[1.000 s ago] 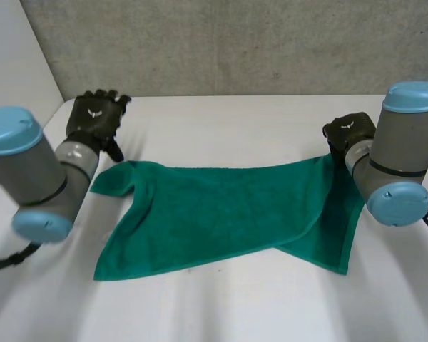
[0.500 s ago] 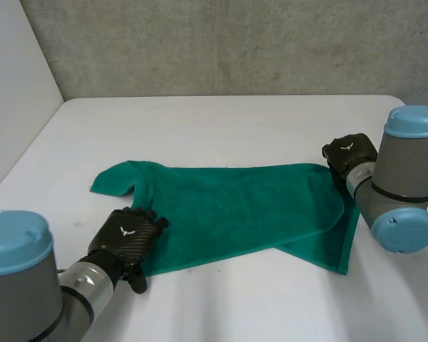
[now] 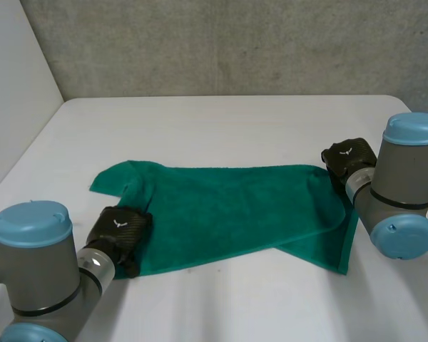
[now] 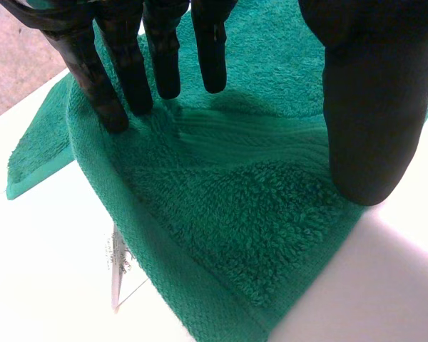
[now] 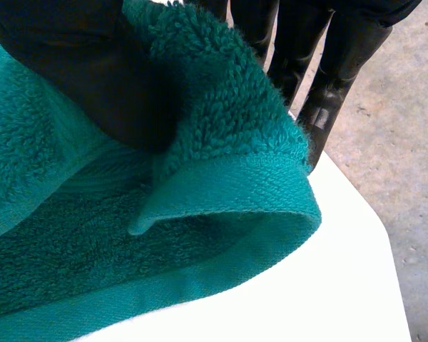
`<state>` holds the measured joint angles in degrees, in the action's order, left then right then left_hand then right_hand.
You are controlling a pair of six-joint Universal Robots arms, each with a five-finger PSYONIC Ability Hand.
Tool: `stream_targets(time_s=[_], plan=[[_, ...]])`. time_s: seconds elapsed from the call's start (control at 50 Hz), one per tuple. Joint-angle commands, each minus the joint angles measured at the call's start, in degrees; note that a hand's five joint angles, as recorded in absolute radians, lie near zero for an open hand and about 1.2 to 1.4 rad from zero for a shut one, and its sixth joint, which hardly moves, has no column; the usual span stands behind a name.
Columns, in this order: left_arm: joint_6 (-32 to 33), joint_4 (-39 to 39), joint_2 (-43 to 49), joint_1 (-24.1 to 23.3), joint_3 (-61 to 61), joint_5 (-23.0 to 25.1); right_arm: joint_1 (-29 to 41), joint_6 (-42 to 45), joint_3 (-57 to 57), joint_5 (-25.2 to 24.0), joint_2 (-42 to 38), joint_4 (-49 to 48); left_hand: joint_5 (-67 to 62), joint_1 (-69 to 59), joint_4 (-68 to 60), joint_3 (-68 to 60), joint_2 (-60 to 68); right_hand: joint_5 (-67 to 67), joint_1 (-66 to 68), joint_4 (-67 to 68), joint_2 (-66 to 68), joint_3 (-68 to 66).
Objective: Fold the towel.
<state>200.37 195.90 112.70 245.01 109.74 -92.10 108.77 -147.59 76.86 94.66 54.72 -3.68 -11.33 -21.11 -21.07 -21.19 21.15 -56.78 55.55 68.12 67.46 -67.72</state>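
Green terry towel [image 3: 228, 206]: soft, limp, light; judge corners and hems best holds. Lies rumpled on white bench [image 3: 221, 121], right end doubled over. Left hand [image 3: 120, 231] at near left corner, fingers [image 4: 164, 57] straight, pressing cloth, gripping nothing. Right hand [image 3: 348, 158] pinches far right corner between thumb and fingers.

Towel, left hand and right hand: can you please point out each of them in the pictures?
towel [image 3: 235, 206], head view, on its flat middle.
left hand [image 3: 121, 229], head view, on its back.
right hand [image 3: 348, 155], head view, on its back.
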Motion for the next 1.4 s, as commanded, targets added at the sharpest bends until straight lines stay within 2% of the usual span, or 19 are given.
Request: stream_targets(time_s=[0.02, 0.36, 0.56, 0.68, 0.74, 0.88, 0.9, 0.98, 1.1, 1.2, 1.26, 1.28, 1.4], plan=[[3.3, 1.2, 1.0, 0.4, 0.0, 0.0, 0.1, 0.1, 0.1, 0.0, -0.1, -0.1, -4.9, -5.1, -5.1, -5.0, 5.0, -13.2, 24.5, 11.9, 12.5, -12.3], [4.2, 5.5, 1.3, 1.3, -1.0, 0.0, 0.2, 0.2, 0.1, 0.0, -0.1, -0.1, -17.8, -18.0, -18.1, -17.9, 18.0, -13.2, 24.5, 11.9, 12.5, -12.3], [6.4, 6.5, 1.2, 2.2, -2.1, -0.1, -0.3, 0.3, -0.3, 0.2, 0.4, -0.1, -38.5, -38.7, -38.8, -38.6, 38.7, -13.2, 24.5, 11.9, 12.5, -12.3], [9.7, 6.2, -0.3, 4.5, -2.2, -0.1, -0.9, 0.6, -0.4, 0.0, 2.8, 1.0, -58.6, -58.9, -58.9, -58.8, 58.8, -13.2, 24.5, 11.9, 12.5, -12.3], [10.2, 5.8, -3.1, 5.1, -1.9, 0.1, -0.9, 3.4, 0.3, -0.1, 6.1, 4.6, -58.7, -58.9, -58.9, -58.8, 58.9, -13.2, 24.5, 11.9, 12.5, -12.3], [10.4, -1.7, -7.5, 6.4, -1.6, 0.5, -0.9, 15.7, 2.9, -0.7, 10.3, 21.3, -58.7, -58.9, -58.9, -58.8, 58.9, -13.2, 24.5, 11.9, 12.5, -12.3], [10.5, -7.9, -8.0, 7.1, -2.2, 0.8, -0.9, 16.6, 3.4, -0.7, 10.8, 23.3, -58.7, -58.9, -58.9, -58.8, 58.9, -13.2, 24.5, 11.9, 12.5, -12.3], [11.6, -17.4, -8.1, 8.5, -4.2, 0.9, -1.1, 19.5, 5.8, -1.2, 13.3, 30.0, -58.7, -58.9, -58.9, -58.8, 58.9, -13.2, 24.5, 11.9, 12.5, -12.3], [15.6, -17.9, -6.9, 9.6, -6.4, 0.8, -1.1, 21.9, 6.5, -1.4, 13.5, 30.8, -58.7, -58.9, -58.9, -58.8, 58.9, -13.2, 24.5, 11.9, 12.5, -12.3], [19.0, -12.9, -2.8, 9.7, -11.7, 0.6, -0.3, 21.2, 0.1, -1.0, 12.3, 27.2, -58.7, -58.9, -58.9, -58.8, 58.9, -13.2, 24.5, 11.9, 12.5, -12.3], [20.2, -9.3, -0.6, 8.9, -19.0, 0.4, -0.2, 20.9, -3.6, -0.7, 10.9, 24.5, -58.7, -58.9, -58.9, -58.8, 58.9, -13.2, 24.5, 11.9, 12.5, -12.3], [20.2, -8.6, -0.1, 8.6, -21.4, 0.3, -0.3, 19.5, -10.8, -0.1, 9.1, 20.3, -58.7, -58.9, -58.9, -58.8, 58.9, -13.2, 24.5, 11.9, 12.5, -12.3], [17.6, -3.3, 0.5, 6.4, -44.1, -0.1, -0.8, 9.4, -29.1, 2.4, 8.0, 9.9, -58.7, -58.9, -58.9, -58.8, 58.9, -13.2, 24.5, 11.9, 12.5, -12.3]])
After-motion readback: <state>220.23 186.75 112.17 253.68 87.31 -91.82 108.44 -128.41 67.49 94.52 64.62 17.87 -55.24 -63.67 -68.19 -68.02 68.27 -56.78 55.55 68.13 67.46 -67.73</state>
